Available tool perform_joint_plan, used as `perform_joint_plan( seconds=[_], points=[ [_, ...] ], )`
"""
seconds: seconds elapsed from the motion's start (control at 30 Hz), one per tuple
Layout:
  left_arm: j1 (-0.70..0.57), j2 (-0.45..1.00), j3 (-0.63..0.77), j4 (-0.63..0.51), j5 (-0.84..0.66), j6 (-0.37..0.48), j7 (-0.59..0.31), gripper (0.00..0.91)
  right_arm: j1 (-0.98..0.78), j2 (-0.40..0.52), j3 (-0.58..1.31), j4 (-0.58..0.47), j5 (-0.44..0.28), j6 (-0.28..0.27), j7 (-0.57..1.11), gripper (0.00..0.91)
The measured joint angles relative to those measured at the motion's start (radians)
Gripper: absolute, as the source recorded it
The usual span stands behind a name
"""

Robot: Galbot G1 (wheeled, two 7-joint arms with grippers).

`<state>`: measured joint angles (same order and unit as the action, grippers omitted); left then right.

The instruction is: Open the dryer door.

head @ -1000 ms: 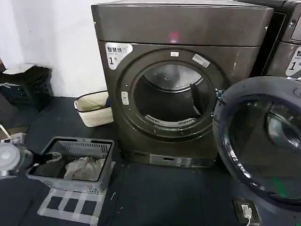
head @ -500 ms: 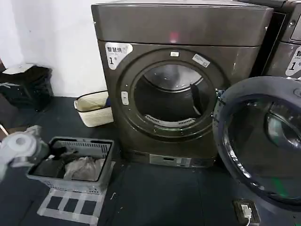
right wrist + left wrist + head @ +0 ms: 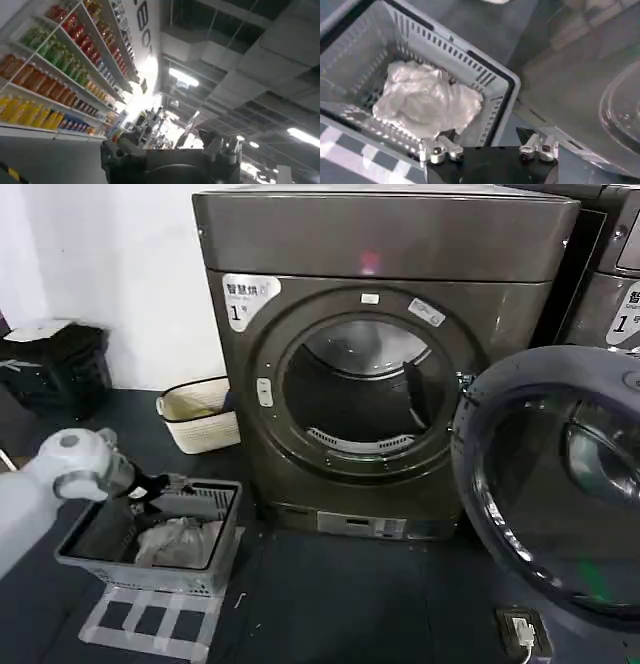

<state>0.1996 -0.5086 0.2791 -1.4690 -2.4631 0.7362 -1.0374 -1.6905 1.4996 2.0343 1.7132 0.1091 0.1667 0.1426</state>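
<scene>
The dryer door [image 3: 560, 484] is already swung fully out to the right of the dryer [image 3: 375, 354], its dark tinted glass and rim turned toward the camera, and the round front opening with the drum behind it is laid bare. Nothing about the door or the machine has been altered over the last second; the door has been held in the same wide-open place throughout. By that evidence the task itself is judged to be done, and no further pull on the door seems to be called for.

What has changed is the left arm. A second ago only a pale part of it was seen low at the edge of the head view; since then it has been raised and carried inward, so that the left gripper [image 3: 150, 487] is now hung above the far side of the grey laundry basket [image 3: 215, 534]. Its jaws are spread, with nothing between them. Directly below and ahead of the jaws a crumpled pale cloth [image 3: 427, 100] is seen lying in the basket [image 3: 492, 85], well apart from the fingertips; beyond the jaws the dryer's lower front is seen.

The right gripper [image 3: 220, 146] is kept pointed up toward a ceiling and store shelves [image 3: 60, 60], and it is parked; its jaws are seen to be spread.
</scene>
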Motion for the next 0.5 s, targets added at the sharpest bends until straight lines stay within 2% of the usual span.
perform_joint_plan(
  seconds=[0.17, 0.5],
  points=[
    [-0.028, -0.015, 0.027, 0.027, -0.078, 0.000, -0.055, 0.907, 0.004, 0.002, -0.008, 0.004, 0.000, 0.004, -0.001, 0.907],
    [-0.037, 0.023, 0.052, 0.036, -0.083, 0.000, -0.067, 0.907, 0.006, -0.002, -0.013, 0.004, -0.003, 0.016, -0.010, 0.907]
  ],
)
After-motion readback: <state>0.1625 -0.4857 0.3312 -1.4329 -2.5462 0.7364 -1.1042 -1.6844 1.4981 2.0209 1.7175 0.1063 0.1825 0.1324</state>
